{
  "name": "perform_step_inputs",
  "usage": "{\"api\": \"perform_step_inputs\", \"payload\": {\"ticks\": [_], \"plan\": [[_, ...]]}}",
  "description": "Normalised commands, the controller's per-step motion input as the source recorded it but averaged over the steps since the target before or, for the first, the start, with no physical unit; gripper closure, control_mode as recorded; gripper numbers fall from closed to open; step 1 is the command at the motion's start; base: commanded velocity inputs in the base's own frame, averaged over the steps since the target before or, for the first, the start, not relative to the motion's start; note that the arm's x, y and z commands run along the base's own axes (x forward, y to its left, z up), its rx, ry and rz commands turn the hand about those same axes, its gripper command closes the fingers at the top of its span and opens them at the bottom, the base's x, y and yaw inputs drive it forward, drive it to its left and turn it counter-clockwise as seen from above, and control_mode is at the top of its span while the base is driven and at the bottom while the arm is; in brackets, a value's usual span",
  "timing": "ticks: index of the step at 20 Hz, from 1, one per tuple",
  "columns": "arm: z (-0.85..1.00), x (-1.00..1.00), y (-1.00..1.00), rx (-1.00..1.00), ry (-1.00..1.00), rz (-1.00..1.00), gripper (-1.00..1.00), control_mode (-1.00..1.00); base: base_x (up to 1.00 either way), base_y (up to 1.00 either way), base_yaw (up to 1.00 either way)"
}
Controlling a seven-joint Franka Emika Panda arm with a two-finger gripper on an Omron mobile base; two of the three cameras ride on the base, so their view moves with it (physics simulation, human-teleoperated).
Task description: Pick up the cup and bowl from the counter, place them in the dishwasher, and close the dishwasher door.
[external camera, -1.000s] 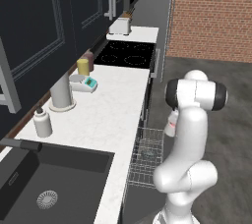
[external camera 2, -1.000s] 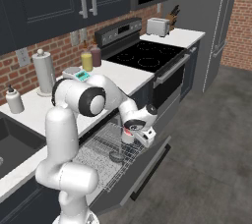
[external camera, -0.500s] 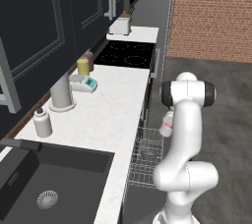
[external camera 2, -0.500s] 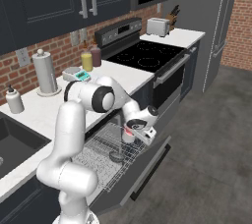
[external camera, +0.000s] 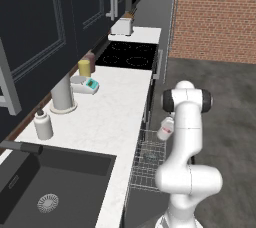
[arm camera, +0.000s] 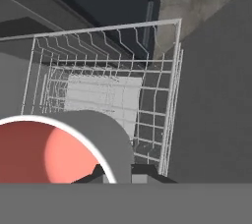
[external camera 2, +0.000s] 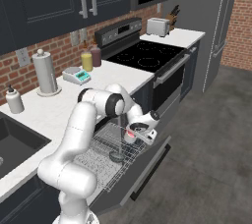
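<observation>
You've got a white speckled counter (external camera 2: 54, 112) under brick wall, grey floor, rack (external camera 2: 106, 152) pulled out. Gripper (external camera 2: 139, 132) is clamped on the cup (external camera 2: 133, 133) above that rack. Its fingertips show on either side of the cup's wall; bowl (external camera 2: 117, 156) sits in the rack.

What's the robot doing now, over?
Gripper shut on cup, above the rack. Bowl already in rack. Nothing in the way below.

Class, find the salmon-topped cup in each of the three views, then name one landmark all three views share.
Left base view: cup, right of centre, beside the arm.
Right base view: centre, held in the claw above the rack.
Hand view: lower left, large, rim upward.
Shared landmark: the silver wire rack.
</observation>
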Motion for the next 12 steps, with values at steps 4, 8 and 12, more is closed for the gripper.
{"api": "perform_step_inputs", "payload": {"ticks": [4, 8, 12], "plan": [[-0.76, 0.49, 0.0, 0.1, -0.05, 0.09, 1.0, -1.0, 0.0, 0.0, 0.0], [-0.68, 0.29, 0.02, 0.14, -0.08, 0.08, 1.0, -1.0, 0.0, 0.0, 0.0], [-0.25, 0.23, 0.21, 0.03, -0.01, 0.0, 1.0, -1.0, 0.0, 0.0, 0.0]]}}
